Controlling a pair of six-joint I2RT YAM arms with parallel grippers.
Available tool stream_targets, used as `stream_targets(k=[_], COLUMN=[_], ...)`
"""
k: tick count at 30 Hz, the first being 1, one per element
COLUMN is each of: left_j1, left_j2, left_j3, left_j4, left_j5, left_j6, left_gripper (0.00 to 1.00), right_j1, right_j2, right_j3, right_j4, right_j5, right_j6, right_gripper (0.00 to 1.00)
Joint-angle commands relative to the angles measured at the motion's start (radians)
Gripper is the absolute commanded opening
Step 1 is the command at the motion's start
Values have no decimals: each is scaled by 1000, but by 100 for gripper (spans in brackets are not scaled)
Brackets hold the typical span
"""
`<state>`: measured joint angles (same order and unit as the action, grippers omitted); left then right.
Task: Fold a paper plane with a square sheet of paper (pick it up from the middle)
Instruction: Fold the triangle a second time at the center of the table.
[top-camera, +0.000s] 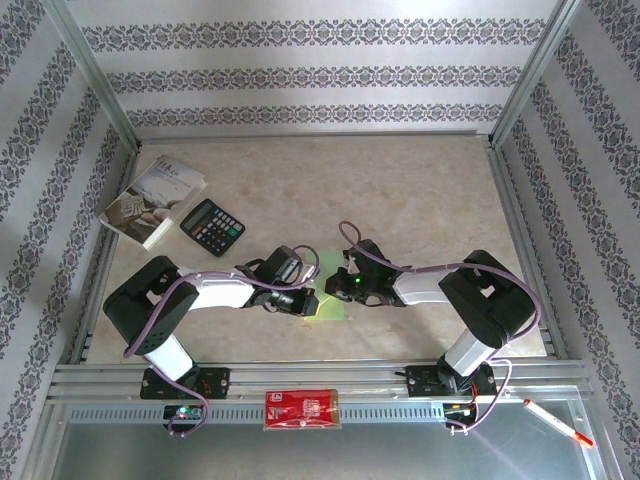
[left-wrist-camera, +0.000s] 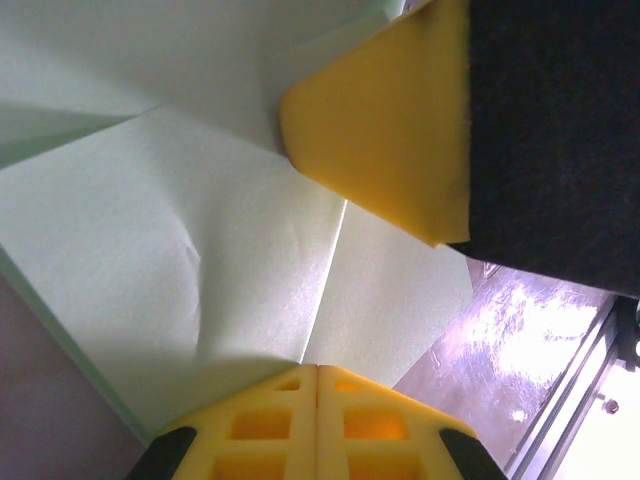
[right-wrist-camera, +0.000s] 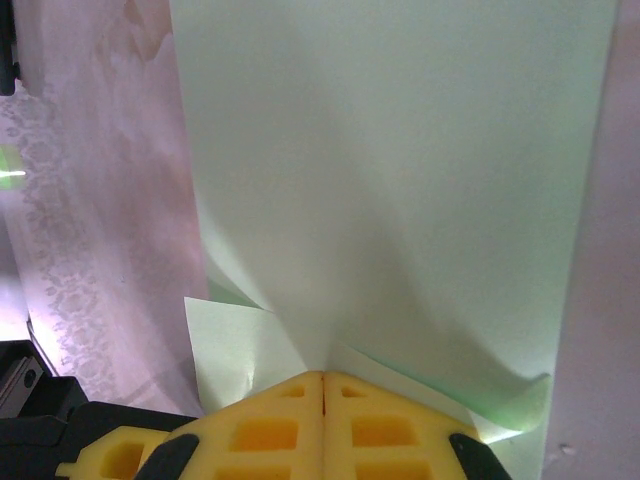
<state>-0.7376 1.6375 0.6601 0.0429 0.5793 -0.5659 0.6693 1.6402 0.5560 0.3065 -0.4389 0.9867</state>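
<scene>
The square sheet of paper (top-camera: 326, 308), light green and creased, lies at the middle of the table between both arms. My left gripper (top-camera: 307, 296) comes in from the left. In the left wrist view the left gripper (left-wrist-camera: 318, 368) is shut, its tips against the sheet (left-wrist-camera: 150, 230) where a fold edge ends; whether paper is pinched does not show. My right gripper (top-camera: 344, 287) comes in from the right. In the right wrist view the right gripper (right-wrist-camera: 323, 375) is shut on a pointed, lifted layer of the sheet (right-wrist-camera: 400, 150). One of its fingers (left-wrist-camera: 380, 130) shows yellow at the left wrist view's upper right.
A black calculator (top-camera: 212, 226) and a grey-white booklet (top-camera: 152, 200) lie at the back left. A red packet (top-camera: 302, 409) sits on the front rail between the arm bases. A red-and-white pen (top-camera: 558, 422) lies at the front right. Metal frame rails border the table.
</scene>
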Motion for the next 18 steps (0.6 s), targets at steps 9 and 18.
stream_targets(k=[9, 18], left_j1=[51, 85], left_j2=[-25, -52], left_j3=[-95, -160], left_j4=[-91, -74], left_j5=[65, 93], left_j6=[-46, -69], left_gripper=[0, 0], right_j1=[-12, -12], right_j2=[33, 30], right_j3=[-34, -32], right_j4=[-110, -122], right_j5=[51, 51], right_j6=[-34, -37], right_gripper=[0, 0])
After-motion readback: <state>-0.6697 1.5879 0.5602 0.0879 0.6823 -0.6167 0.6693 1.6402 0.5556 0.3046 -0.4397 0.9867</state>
